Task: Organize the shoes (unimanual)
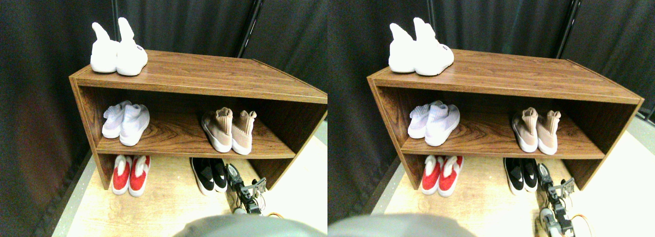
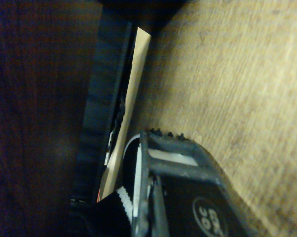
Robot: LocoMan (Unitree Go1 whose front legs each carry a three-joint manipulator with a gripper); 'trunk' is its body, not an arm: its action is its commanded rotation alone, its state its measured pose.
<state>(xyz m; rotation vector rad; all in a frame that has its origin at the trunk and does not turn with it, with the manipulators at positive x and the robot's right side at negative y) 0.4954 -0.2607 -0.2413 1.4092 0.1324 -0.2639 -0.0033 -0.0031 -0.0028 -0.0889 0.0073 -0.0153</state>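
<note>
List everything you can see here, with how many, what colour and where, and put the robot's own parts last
White high-collar shoes: two, white, on the top board of the shelf, at its left end.
Pale shoes: two, whitish-lilac, left side of the middle shelf board.
Tan-beige shoes: two, tan knit with white soles, right side of the middle shelf board, side by side.
Red shoes: two, red and white, on the floor under the shelf, left side.
Black shoes: two, black with white marks, on the floor under the shelf, right of the red pair.
Shelf: one, dark brown wood, standing against a black curtain.
Floor: light wood.
Right gripper: one, dark, low by the black shoes' right side.
</note>
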